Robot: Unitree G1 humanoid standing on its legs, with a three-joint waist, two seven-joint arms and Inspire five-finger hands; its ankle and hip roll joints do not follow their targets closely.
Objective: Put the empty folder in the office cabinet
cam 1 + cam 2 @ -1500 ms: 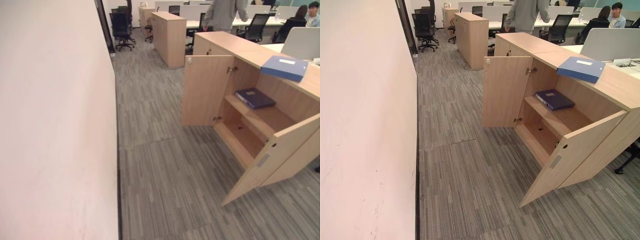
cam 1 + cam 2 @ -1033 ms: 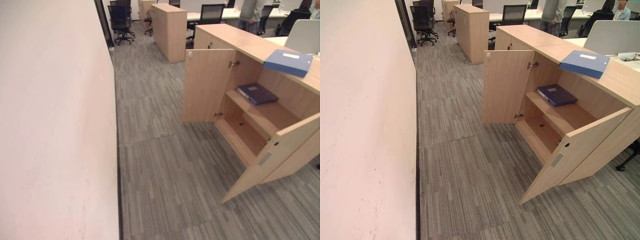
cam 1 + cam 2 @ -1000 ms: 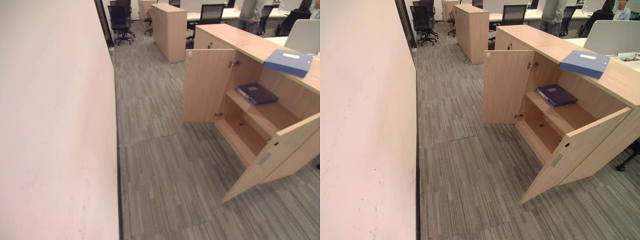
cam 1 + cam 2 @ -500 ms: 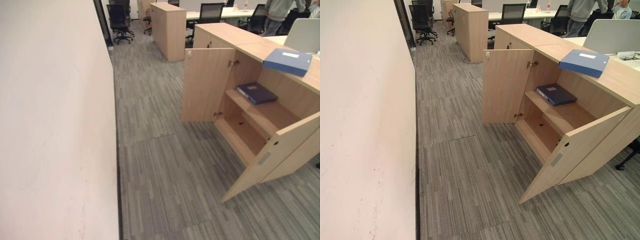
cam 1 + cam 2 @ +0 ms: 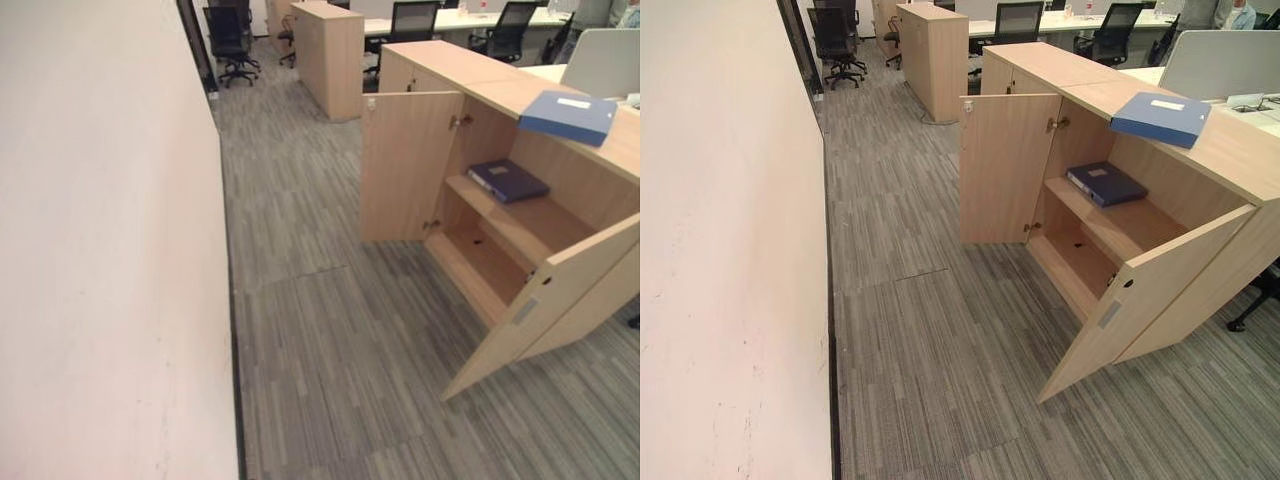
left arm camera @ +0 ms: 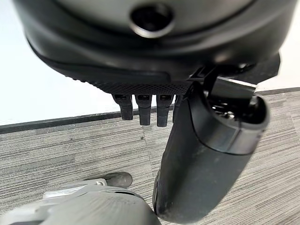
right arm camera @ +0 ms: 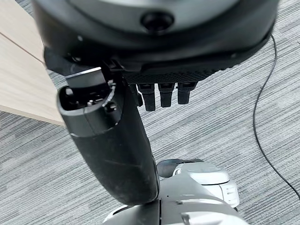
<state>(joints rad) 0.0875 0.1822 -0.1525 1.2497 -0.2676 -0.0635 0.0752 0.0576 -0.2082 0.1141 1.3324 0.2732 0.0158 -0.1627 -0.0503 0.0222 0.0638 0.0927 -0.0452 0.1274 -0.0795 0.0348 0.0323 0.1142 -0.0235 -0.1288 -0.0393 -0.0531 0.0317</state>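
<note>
A light blue folder [image 5: 570, 116] lies flat on top of the wooden office cabinet [image 5: 470, 80], near its front edge at the right. The cabinet's two doors stand open: the left door [image 5: 405, 165] and the right door [image 5: 545, 305]. On the upper shelf inside lies a dark blue folder [image 5: 1106, 183]; the lower shelf [image 5: 1080, 260] is bare. My left hand [image 6: 206, 154] hangs over the carpet, fingers straight, holding nothing. My right hand [image 7: 112, 145] hangs the same way, also holding nothing.
A long pale wall [image 5: 100, 250] runs along the left. Grey striped carpet [image 5: 330, 330] lies between it and the cabinet. Farther back stand a second wooden cabinet [image 5: 330, 55], black office chairs [image 5: 228, 40] and desks. A white partition [image 5: 1220, 62] rises behind the cabinet top.
The camera has shifted a little, so the cabinet sits slightly higher in view. The person at the back desks has walked off to the right. Both folders stay put.
</note>
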